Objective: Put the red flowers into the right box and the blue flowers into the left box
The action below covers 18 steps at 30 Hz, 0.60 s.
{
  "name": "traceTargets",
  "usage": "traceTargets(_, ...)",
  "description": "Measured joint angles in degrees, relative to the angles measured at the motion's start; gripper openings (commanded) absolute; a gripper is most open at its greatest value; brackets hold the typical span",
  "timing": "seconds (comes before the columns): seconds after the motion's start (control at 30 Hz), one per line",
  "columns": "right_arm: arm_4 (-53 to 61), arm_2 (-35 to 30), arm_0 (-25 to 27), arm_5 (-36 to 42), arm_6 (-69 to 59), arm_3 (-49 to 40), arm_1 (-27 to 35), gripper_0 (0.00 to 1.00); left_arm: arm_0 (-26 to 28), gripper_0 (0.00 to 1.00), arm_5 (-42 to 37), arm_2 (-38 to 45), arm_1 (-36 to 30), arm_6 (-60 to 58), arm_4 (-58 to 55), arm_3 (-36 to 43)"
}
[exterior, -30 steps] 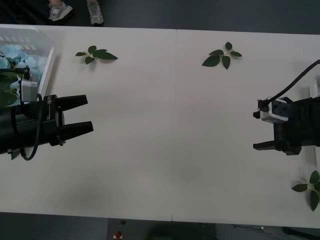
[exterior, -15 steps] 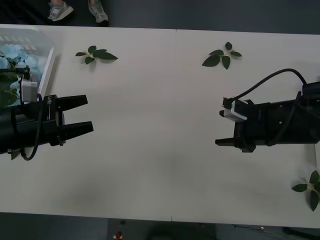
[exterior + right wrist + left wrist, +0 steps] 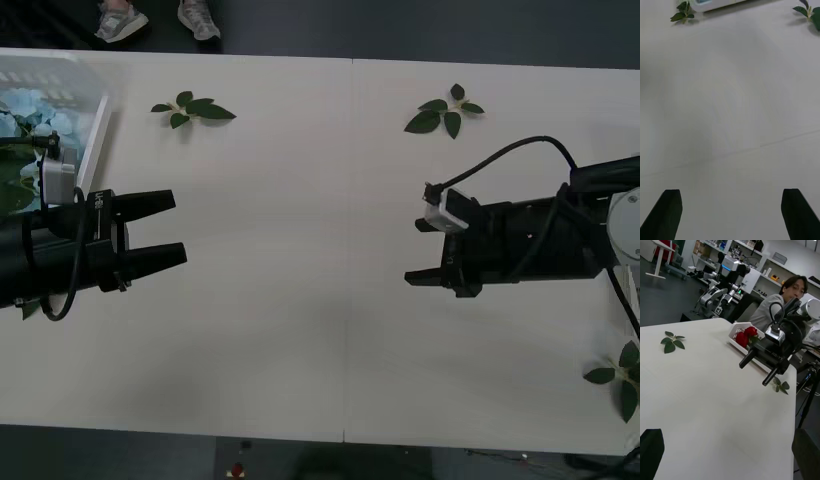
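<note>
Red flowers, roughly two heads, sit in the right box; blue flowers (one cluster) in the left box. Sorting looks finished. Left gripper and right gripper hover open, empty; next likely retract. Four leaf sprigs loose on the table.

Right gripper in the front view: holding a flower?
No. The right gripper hangs open over bare table with nothing between its fingers; the red flowers lie in the right box.

Deep-red flowers, pale blue flowers, dark green leaf sprigs, white table, black claws.
</note>
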State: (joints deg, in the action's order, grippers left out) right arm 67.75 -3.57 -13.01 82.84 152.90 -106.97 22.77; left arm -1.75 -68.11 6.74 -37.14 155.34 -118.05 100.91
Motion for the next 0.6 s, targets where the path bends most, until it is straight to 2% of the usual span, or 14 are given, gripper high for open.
traceTargets(0.6,1.61,-0.50,1.19,0.00,0.00,0.00,-2.42,0.77,0.00,1.00,0.00,0.00,0.00,0.00,0.00,0.00)
